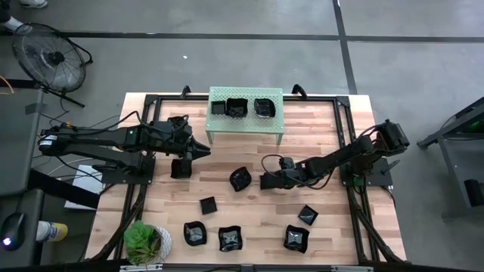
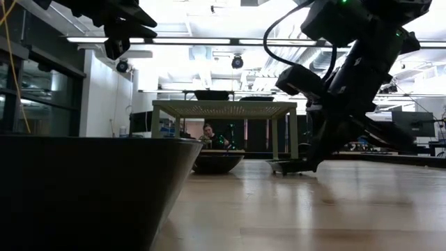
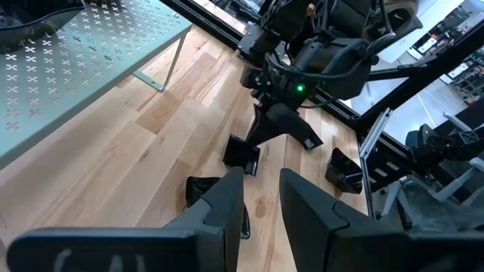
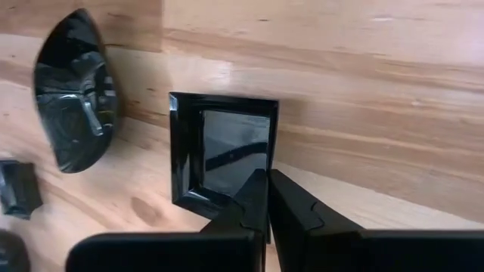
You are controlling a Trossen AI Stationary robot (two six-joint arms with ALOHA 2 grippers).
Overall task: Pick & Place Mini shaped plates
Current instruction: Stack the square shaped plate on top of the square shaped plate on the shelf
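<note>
Two jaws of the right gripper (image 4: 267, 198) are clamping a square plate's (image 4: 227, 151) rim; left gripper (image 3: 261, 198) is hovering, jaws apart, at the shelf's (image 1: 219, 121) eight o'clock.

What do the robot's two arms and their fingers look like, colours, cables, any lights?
Both arms are dark, nearly black, built of jointed segments. The left arm ends in a left gripper with two flat, wedge-shaped matte black fingers. The right arm carries a looping black cable and a small green indicator light. The right gripper has similar angular black fingers.
</note>
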